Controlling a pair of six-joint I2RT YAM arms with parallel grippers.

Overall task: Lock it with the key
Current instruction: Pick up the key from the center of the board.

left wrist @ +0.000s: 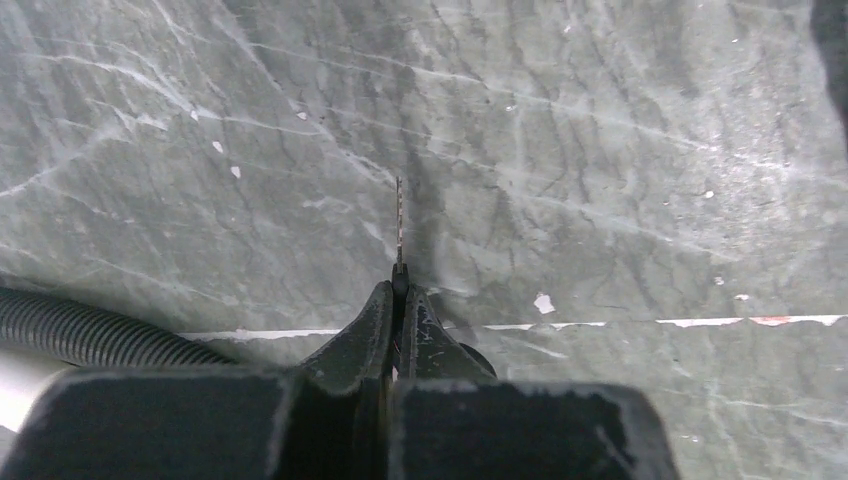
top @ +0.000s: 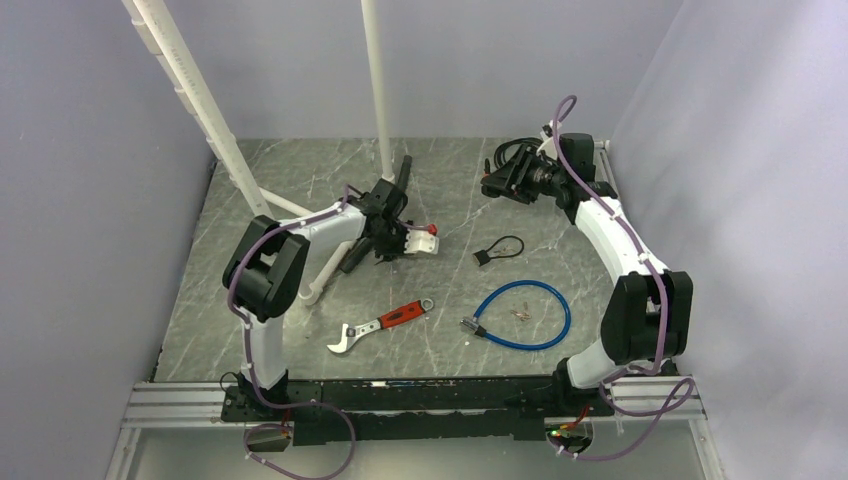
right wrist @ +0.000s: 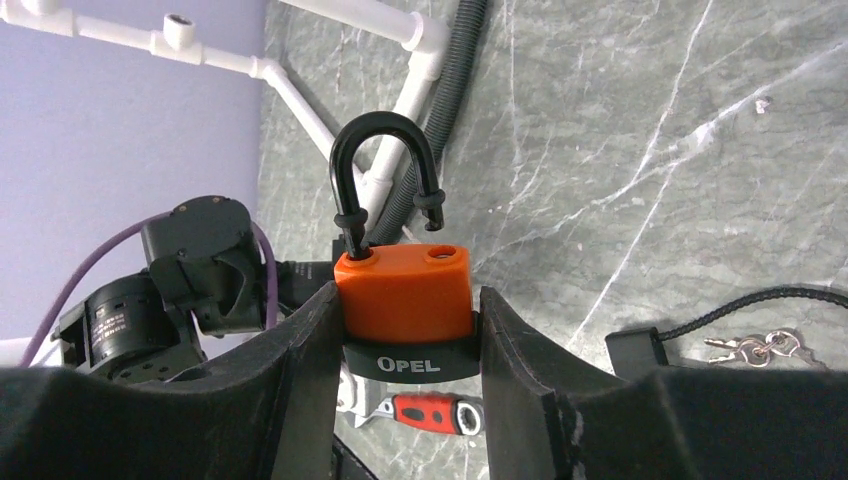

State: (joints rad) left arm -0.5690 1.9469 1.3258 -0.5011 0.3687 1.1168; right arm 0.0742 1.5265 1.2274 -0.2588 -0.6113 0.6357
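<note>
wrench point(top: 380, 323) left of cable lock point(top: 566, 322), keys point(top: 520, 315) within its loop, on table point(top: 300, 190)

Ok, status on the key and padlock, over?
Left gripper shut on key, blade out front. Right gripper clamping orange padlock, shackle open. Key and padlock well apart; black cable loop on table.

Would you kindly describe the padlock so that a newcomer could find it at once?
Look to the table's far right, where the right arm reaches. The right gripper clamps the padlock: the only orange-bodied thing, with a black shackle standing open.
</note>
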